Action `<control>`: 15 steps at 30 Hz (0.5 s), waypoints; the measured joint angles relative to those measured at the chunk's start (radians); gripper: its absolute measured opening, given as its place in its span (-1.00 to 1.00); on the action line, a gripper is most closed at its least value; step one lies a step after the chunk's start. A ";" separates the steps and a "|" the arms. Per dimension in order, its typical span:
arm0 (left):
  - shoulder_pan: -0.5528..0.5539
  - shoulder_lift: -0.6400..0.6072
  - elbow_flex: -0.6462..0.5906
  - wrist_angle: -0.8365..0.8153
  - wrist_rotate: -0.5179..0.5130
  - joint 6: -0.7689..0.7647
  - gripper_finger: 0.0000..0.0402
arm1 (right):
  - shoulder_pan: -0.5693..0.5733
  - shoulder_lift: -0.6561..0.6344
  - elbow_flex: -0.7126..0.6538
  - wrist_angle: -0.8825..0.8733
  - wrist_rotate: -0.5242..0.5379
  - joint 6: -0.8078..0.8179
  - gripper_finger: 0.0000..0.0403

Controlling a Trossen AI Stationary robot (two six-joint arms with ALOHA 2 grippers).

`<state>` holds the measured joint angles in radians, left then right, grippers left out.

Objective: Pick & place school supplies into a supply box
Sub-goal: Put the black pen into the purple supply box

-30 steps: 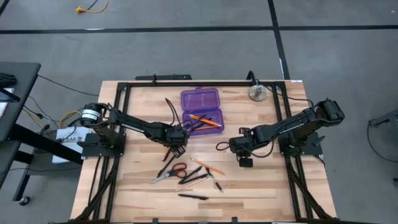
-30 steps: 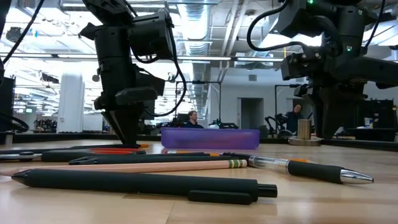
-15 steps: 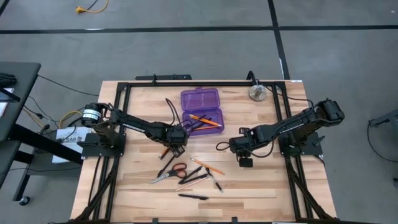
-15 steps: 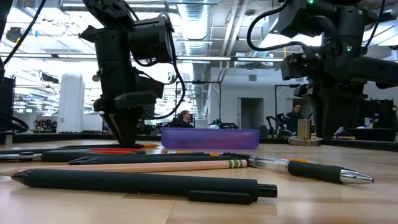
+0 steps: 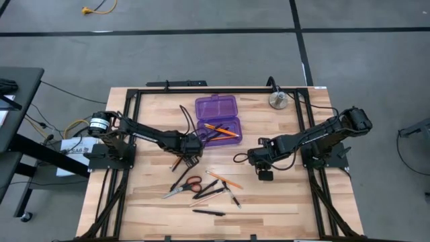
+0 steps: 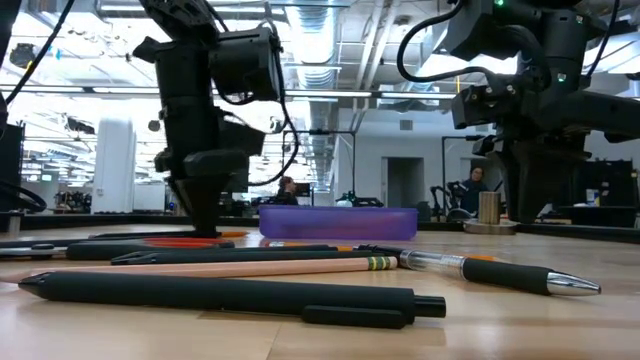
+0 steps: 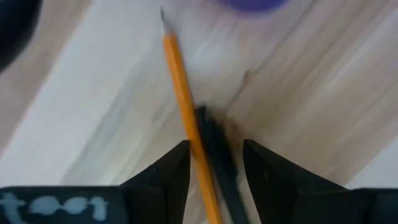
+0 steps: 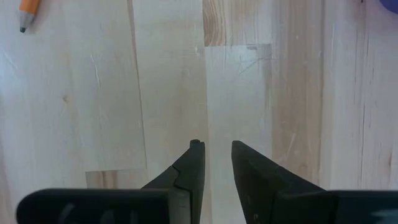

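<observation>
The purple supply box (image 5: 220, 129) lies open at the far middle of the table, its lid (image 5: 216, 107) flat behind it and orange pencils and a pen inside. My left gripper (image 5: 190, 153) points down just to the box's near left, part open around an orange pencil (image 7: 180, 93) and a black pen (image 7: 214, 149). Red-handled scissors (image 5: 185, 187), another pencil (image 5: 225, 180) and black pens (image 5: 209, 212) lie loose near the front. My right gripper (image 5: 262, 165) hangs over bare wood to the right, its fingers (image 8: 217, 146) a little apart with nothing between them. My left gripper has the orange pencil's shaft (image 7: 194, 155) and the black pen's end (image 7: 219, 163) side by side between its two fingers. The fingers come from above, pointing steeply down, one on each side of the pair. The pencil's tip (image 7: 163, 15) points toward the purple box. Whether the pair is off the wood I cannot tell.
A round silver disc (image 5: 278, 101) stands at the far right corner. In the low view a black pen (image 6: 230, 295), a pencil (image 6: 220, 266) and a silver-tipped pen (image 6: 490, 272) lie across the foreground before the box (image 6: 338, 222). Black frame rails (image 5: 127, 134) edge the table.
My left gripper has tipped and rolled a little without leaving its place over the pencil and pen. My right arm has kept still.
</observation>
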<state>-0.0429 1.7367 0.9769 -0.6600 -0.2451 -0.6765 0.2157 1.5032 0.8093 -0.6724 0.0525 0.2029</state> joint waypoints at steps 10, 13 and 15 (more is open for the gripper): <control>0.000 0.000 0.028 -0.051 -0.031 0.002 -0.32 | 0.000 0.000 0.000 0.000 0.000 0.000 -0.62; -0.002 0.000 0.028 -0.045 -0.023 0.001 -0.32 | 0.000 0.000 0.000 0.000 0.000 0.000 -0.62; -0.003 0.000 0.028 -0.043 -0.012 -0.002 -0.32 | 0.000 0.000 0.000 0.000 0.000 0.000 -0.62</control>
<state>-0.0456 1.7363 1.0050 -0.7027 -0.2572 -0.6788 0.2157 1.5032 0.8093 -0.6724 0.0525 0.2031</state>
